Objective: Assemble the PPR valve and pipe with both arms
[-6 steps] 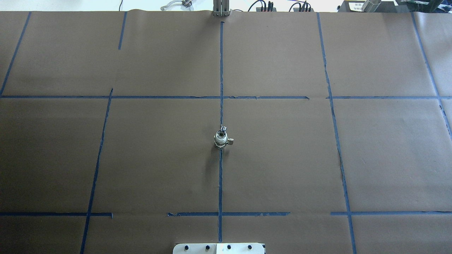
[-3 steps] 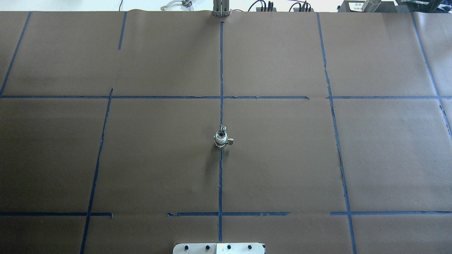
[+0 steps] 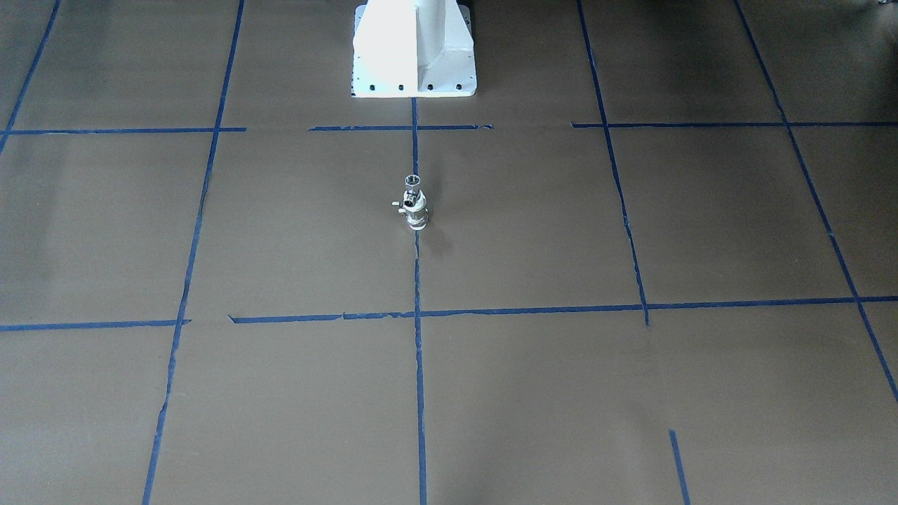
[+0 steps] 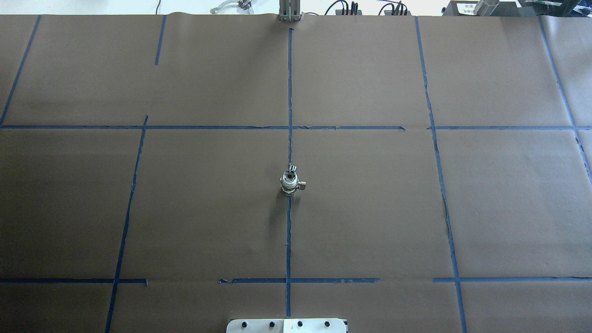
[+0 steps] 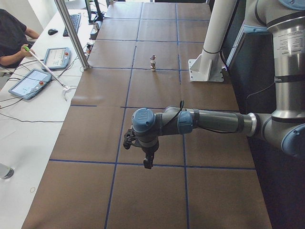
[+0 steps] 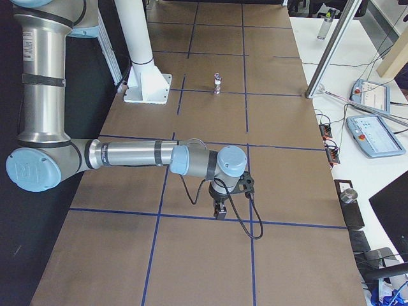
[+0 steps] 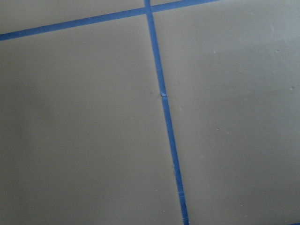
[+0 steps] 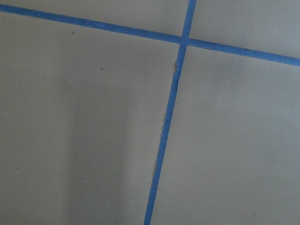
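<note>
The PPR valve (image 4: 289, 181) stands upright on the blue centre line of the brown table, with a white lower end and a small side stub. The shiny metal pipe fitting (image 3: 412, 183) sits on top of it, and the two look joined. They also show small in the left view (image 5: 153, 62) and the right view (image 6: 217, 83). My left gripper (image 5: 148, 162) hangs over the table far from them, and so does my right gripper (image 6: 220, 210). Both show only in the side views, so I cannot tell whether they are open or shut. The wrist views show only paper and tape.
The white pedestal base (image 3: 414, 49) stands at the robot's edge of the table. A metal post (image 5: 71, 33) rises at the far edge. Tablets (image 5: 29, 83) and an operator (image 5: 12, 38) are at the side table beyond it.
</note>
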`<state>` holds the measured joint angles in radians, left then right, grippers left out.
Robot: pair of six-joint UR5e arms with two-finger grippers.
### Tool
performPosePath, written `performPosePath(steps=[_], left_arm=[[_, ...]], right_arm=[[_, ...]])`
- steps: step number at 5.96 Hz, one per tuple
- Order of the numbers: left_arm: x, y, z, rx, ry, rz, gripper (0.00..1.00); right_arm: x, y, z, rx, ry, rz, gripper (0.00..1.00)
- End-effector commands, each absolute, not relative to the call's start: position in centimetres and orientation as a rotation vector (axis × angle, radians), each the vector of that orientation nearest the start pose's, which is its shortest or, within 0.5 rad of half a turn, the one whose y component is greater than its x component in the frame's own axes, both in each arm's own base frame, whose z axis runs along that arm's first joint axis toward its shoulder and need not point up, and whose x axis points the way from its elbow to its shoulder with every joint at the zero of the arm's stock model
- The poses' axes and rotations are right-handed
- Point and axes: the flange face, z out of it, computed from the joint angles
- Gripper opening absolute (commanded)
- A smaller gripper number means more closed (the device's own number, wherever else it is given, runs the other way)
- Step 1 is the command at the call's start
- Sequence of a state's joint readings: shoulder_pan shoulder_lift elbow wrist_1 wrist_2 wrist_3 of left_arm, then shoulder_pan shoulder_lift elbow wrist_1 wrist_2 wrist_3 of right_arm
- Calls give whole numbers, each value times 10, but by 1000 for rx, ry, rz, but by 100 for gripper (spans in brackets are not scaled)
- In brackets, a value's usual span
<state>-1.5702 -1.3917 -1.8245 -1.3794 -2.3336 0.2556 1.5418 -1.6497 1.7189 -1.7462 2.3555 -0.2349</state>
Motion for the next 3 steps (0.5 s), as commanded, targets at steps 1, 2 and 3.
performPosePath(steps=[1,2,3], left_arm=[[-65,-407,632,-11,761,199,100],[-66,-408,631,-7,755,201,100],[-65,-407,620,12,757,214,100]], right_arm=[[57,-448,635,-14,-791,-176,100],[60,-443,623,6,-794,-170,100],[59,-440,624,-1,-797,-156,100]])
